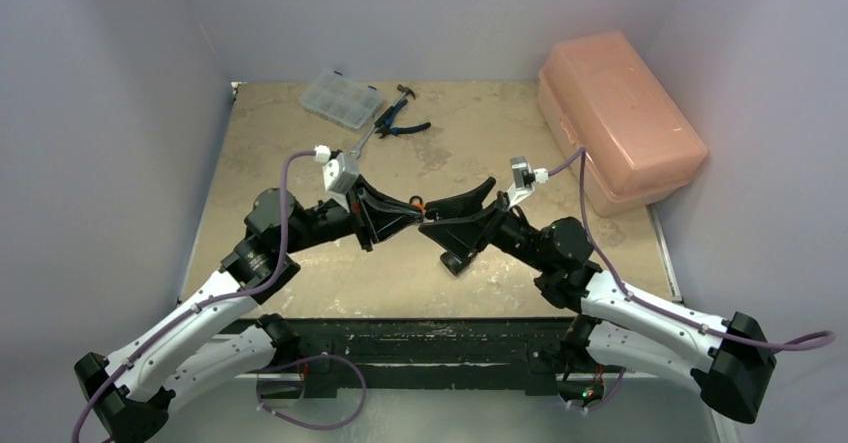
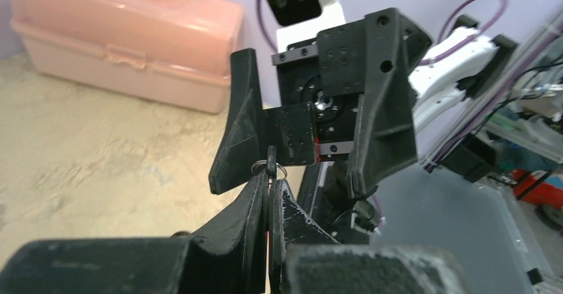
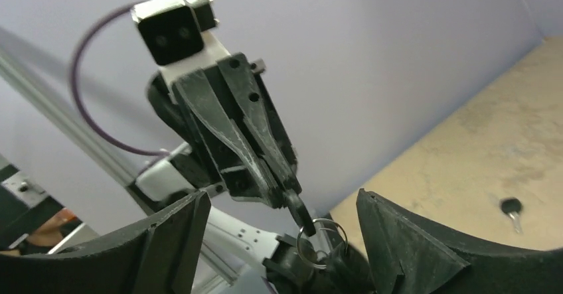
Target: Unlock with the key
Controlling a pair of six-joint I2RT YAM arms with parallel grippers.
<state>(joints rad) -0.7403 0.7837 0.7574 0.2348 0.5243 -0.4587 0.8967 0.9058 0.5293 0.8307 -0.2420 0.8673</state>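
The left gripper [image 2: 269, 186] has its fingers pressed together on the key [image 3: 297, 209], pinching its black head at the very tips. The ring [image 3: 321, 239] hangs just below. The right gripper [image 1: 432, 218] is spread wide, a finger [image 3: 405, 247] on either side of the key, touching neither. The key's blade is hidden. A dark lump under the ring is cut off and unclear. A second key [image 3: 512, 211] lies on the table [image 3: 491, 148] beyond.

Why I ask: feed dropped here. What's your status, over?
Left hand shut on key, midair. Right hand open around it. No lock in sight. Second key on table.
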